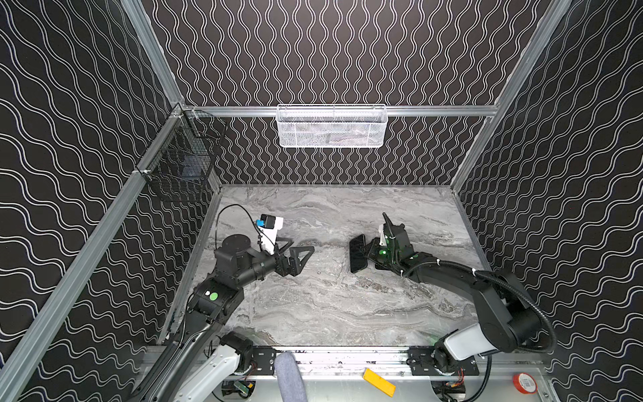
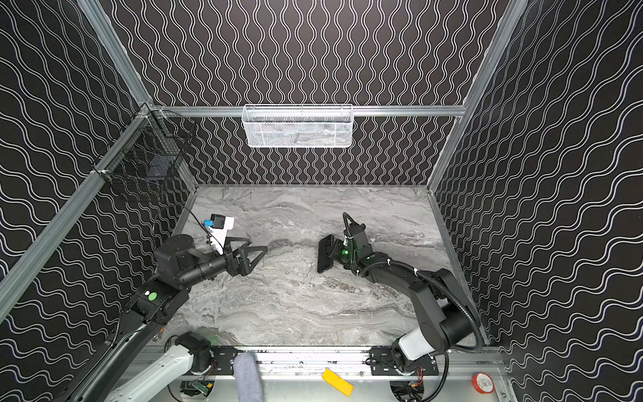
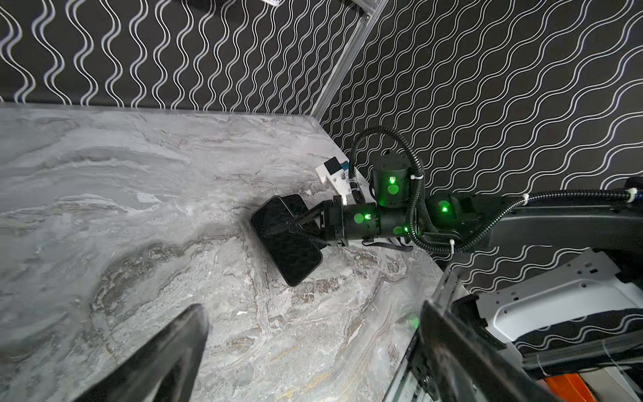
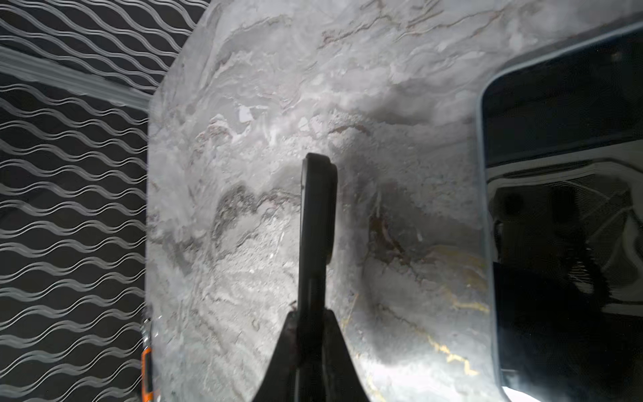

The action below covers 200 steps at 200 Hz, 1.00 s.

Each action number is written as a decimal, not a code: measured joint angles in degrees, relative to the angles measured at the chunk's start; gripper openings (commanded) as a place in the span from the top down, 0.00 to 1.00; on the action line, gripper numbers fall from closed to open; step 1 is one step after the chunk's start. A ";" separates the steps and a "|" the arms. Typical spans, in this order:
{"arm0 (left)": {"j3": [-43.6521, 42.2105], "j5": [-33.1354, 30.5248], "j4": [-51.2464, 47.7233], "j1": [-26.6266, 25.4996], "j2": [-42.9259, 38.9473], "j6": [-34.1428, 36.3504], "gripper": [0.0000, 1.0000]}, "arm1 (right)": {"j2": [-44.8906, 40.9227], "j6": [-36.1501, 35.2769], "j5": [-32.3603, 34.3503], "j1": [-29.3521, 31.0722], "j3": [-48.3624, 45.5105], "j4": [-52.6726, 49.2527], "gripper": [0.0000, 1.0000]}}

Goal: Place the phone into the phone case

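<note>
A grey fuzzy cylinder (image 1: 288,377) juts in over the front rail, nearest the lens. Right of centre over the marble bench (image 1: 313,306), the right end effector (image 1: 368,252) pinches a thin black slab (image 4: 318,209), with a glossy pale-rimmed slab (image 4: 563,121) just beside it; which is phone and which case, I cannot tell. The left end effector (image 1: 302,244) hovers spread wide, well apart.

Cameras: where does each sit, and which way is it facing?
Top views: high in front, looking down on grey marble table; both arms show.
Left wrist: faces the right gripper and glossy black phone; open left gripper shows.
Right wrist: looks along its shut gripper, clamping a thin matte black slab.
Top and left wrist share the phone.
</note>
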 measured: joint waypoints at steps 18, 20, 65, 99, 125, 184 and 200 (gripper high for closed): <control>-0.33 -0.72 -0.48 0.00 -0.81 0.50 0.02 | 1.84 0.15 1.36 0.98 0.85 0.00 0.99; -0.35 -0.76 -0.57 0.00 -0.87 0.50 0.02 | 2.05 0.20 1.42 1.11 0.94 0.02 0.99; -1.31 -2.47 -2.05 0.00 -2.49 1.62 0.02 | 5.68 0.46 3.54 2.60 2.67 0.04 0.98; -1.49 -3.52 -2.69 0.00 -3.54 1.79 0.02 | 7.96 0.44 4.31 3.06 4.20 1.22 0.97; -1.60 -4.52 -2.99 0.00 -3.93 1.99 0.02 | 9.46 0.42 5.11 3.19 5.33 2.10 0.96; -2.14 -6.08 -4.20 0.00 -4.63 2.23 0.02 | 11.82 -0.50 6.82 3.76 6.62 3.87 0.87; -2.19 -6.25 -4.37 0.00 -4.63 2.86 0.02 | 12.15 -0.66 7.06 3.85 6.73 4.13 0.84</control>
